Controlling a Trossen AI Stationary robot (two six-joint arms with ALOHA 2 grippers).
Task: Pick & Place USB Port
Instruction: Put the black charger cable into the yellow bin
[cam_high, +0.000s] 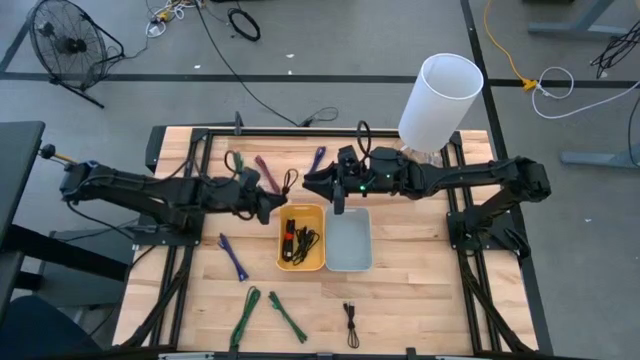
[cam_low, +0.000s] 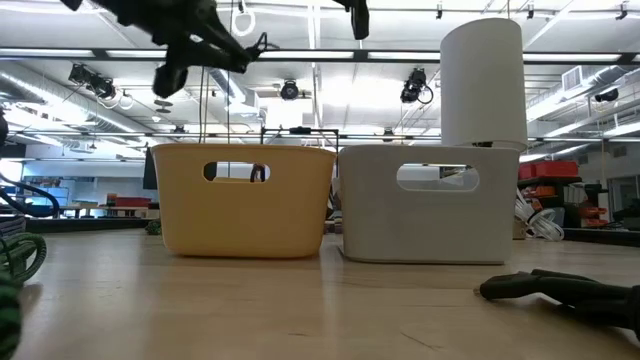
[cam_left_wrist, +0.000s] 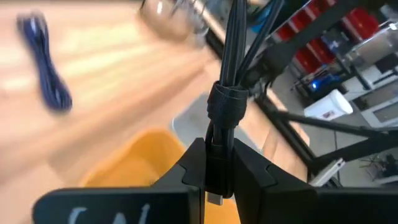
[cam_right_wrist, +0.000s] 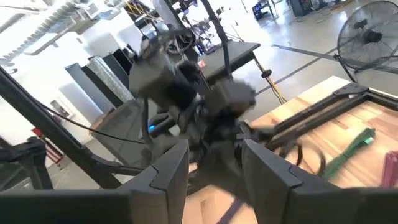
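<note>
My left gripper (cam_high: 270, 206) (cam_left_wrist: 217, 163) is shut on a bundled black USB cable (cam_left_wrist: 231, 56), held in the air over the far-left end of the yellow bin (cam_high: 301, 262). In the low view this gripper (cam_low: 205, 45) hangs above the yellow bin (cam_low: 245, 200). My right gripper (cam_high: 318, 180) (cam_right_wrist: 211, 165) stands open with nothing between its fingers, above the far ends of the yellow bin and the grey bin (cam_high: 348, 258), and it faces the left arm. The yellow bin holds black cables (cam_high: 305, 240) and a red piece. My left gripper pinches the black cable bundle between its two fingers, just behind the bundle's strap (cam_left_wrist: 222, 102). A plug end (cam_left_wrist: 214, 198) shows back between the fingers. The fingers come from the table's left, slanting a little down, along the bundle. The cable is lifted clear of the table.
A tall white cylinder (cam_high: 440, 98) stands at the far right. Loose bundled cables lie on the table: purple (cam_high: 234, 258), two green (cam_high: 246, 314) (cam_high: 287, 316), black (cam_high: 351, 322) near the front, and several more (cam_high: 266, 172) along the far side.
</note>
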